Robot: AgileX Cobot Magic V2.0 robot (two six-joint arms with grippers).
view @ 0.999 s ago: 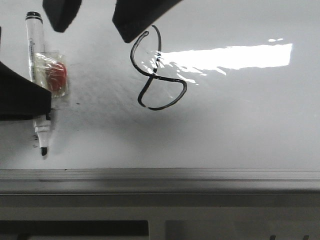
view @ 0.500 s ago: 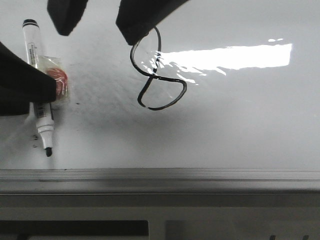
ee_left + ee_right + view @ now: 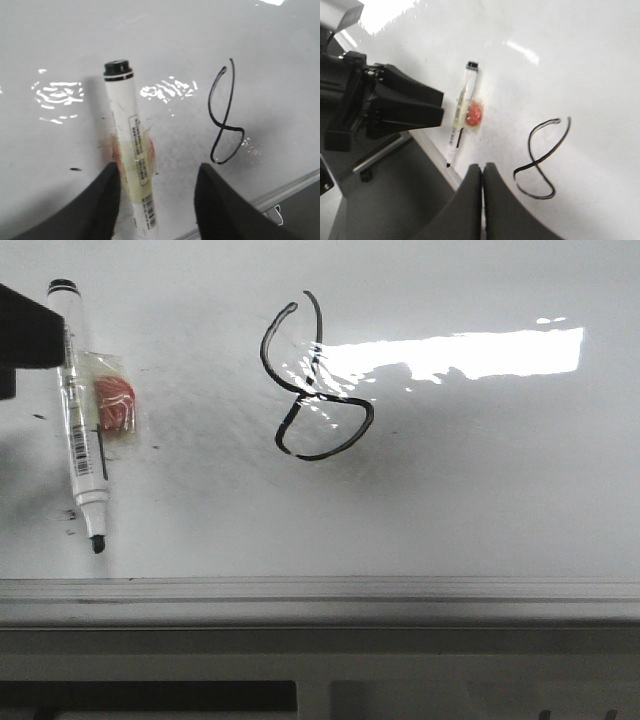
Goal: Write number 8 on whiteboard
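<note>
Front view shows the big shiny white whiteboard (image 3: 480,490) lying flat, with a grey metal rail along its near edge. On it sits the thin black hand-drawn number 8 (image 3: 315,380), a bit tilted, just left of the bright patch of glare. Its top loop is not quite closed and its bottom loop is rounder. I think the writing is done, because the whole shape is there and nobody is holding the pen. The white plastic marker pen with a black cap end (image 3: 80,415) lies flat on the board, well to the left of the figure, with its dark tip bare and pointing toward the rail. A small red thing in clear tape (image 3: 113,403) is stuck to its side; I guess it is there to make the pen easier to grab, but I cannot be sure. In my left wrist view, my left pincer (image 3: 157,200) hangs over the pen with its two dark fingers wide apart, one on each side of the pen, and I cannot tell if one brushes it. They do not squeeze it, so the pen rests on its own. In my right wrist view, my right pincer (image 3: 481,175) has its two fingers pressed together with nothing between them. It hangs above the board, near the bottom loop, so it does not smear the ink.
</note>
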